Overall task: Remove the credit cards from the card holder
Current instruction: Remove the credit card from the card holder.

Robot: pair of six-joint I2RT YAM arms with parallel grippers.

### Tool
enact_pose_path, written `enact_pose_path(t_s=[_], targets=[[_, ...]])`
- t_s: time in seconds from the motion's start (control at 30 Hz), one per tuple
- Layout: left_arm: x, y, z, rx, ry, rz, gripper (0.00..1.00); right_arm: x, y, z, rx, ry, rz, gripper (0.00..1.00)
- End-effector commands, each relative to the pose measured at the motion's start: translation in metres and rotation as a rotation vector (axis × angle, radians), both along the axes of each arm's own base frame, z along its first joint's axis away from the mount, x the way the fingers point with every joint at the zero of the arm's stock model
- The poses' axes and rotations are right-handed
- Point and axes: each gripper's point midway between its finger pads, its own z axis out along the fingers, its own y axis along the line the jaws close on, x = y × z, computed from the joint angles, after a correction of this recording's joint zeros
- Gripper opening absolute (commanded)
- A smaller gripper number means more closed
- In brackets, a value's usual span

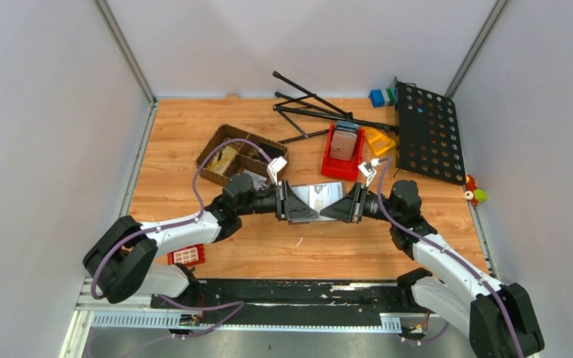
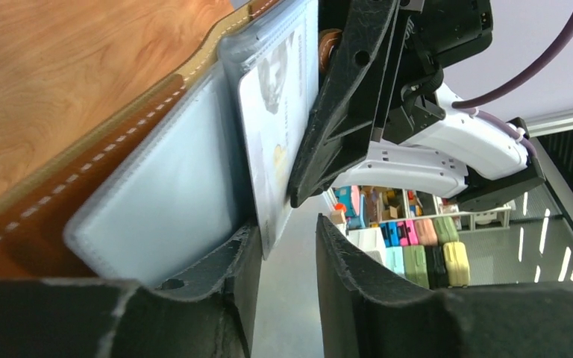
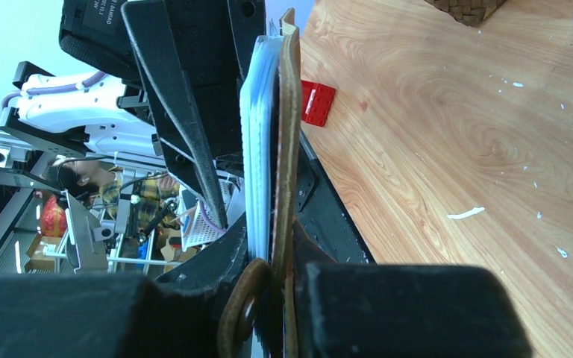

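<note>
The brown leather card holder (image 1: 321, 195) hangs open in the air between my two grippers over the table's middle. My right gripper (image 1: 341, 205) is shut on its right end. In the right wrist view its jaws (image 3: 272, 239) clamp the leather cover (image 3: 287, 112), the pale sleeves (image 3: 257, 127) and the tab clasp. My left gripper (image 1: 298, 203) is at the holder's left end, jaws apart (image 2: 287, 224). A grey-silvery credit card (image 2: 276, 112) sticks out of the sleeves (image 2: 164, 194), its lower corner beside my left finger (image 2: 246, 253). Other cards are hidden.
A woven basket (image 1: 240, 154) stands behind the left gripper. A red bin (image 1: 341, 156) holding a pinkish-grey slab sits behind the holder. A black perforated panel (image 1: 429, 130) and black stand rods (image 1: 313, 108) lie at the back right. A red grid block (image 1: 186, 255) lies near left.
</note>
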Motion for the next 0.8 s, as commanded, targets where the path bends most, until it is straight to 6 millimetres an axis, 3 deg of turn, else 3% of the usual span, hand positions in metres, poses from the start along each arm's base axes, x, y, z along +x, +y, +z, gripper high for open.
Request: enact_pose_path(t_s=[0.0, 0.13, 0.27, 0.5, 0.77], targets=[[0.003, -0.006, 0.012, -0.025, -0.044, -0.008, 0.34, -0.002, 0.003, 0.032, 0.063, -0.116, 0.033, 0.0], [0.003, -0.005, 0.012, -0.03, -0.045, -0.003, 0.1, -0.003, 0.003, 0.032, 0.064, -0.118, 0.035, 0.0], [0.003, -0.005, 0.013, -0.034, -0.043, -0.002, 0.0, -0.002, 0.002, 0.028, 0.052, -0.109, 0.027, 0.11], [0.007, 0.003, 0.007, -0.017, -0.029, 0.018, 0.0, 0.002, -0.002, 0.021, 0.032, -0.089, -0.005, 0.31], [0.01, 0.011, 0.003, 0.009, -0.034, 0.038, 0.0, 0.005, -0.006, 0.02, 0.031, -0.086, -0.026, 0.32]])
